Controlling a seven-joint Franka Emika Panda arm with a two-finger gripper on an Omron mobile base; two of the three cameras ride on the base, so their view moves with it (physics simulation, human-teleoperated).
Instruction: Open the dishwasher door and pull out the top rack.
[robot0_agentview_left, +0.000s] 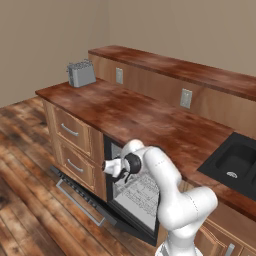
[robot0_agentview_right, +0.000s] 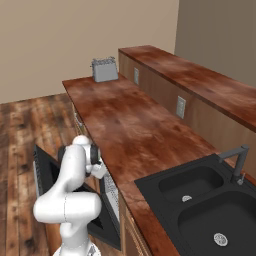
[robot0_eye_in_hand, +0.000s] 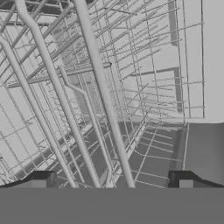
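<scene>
The dishwasher door (robot0_agentview_left: 92, 202) lies folded down toward the floor, a black panel with its silver bar handle at the outer edge; it also shows as a dark slab (robot0_agentview_right: 44, 172) left of the arm. My gripper (robot0_agentview_left: 120, 176) reaches into the top of the dishwasher opening under the counter edge (robot0_agentview_right: 103, 172). Up close, the top rack (robot0_eye_in_hand: 105, 96) is a light-grey wire grid with a thick bar running down between my fingertips (robot0_eye_in_hand: 43, 180). The gripper (robot0_eye_in_hand: 113, 183) is open, straddling that bar. Whether the fingers touch it I cannot tell.
Wooden drawer fronts (robot0_agentview_left: 74, 134) stand left of the dishwasher. The reddish counter (robot0_agentview_left: 150, 117) runs above, with a toaster (robot0_agentview_left: 81, 74) at its far end and a black sink (robot0_agentview_right: 200, 200) with faucet (robot0_agentview_right: 239, 159) to the right. Wood floor (robot0_agentview_left: 30, 200) lies open around the door.
</scene>
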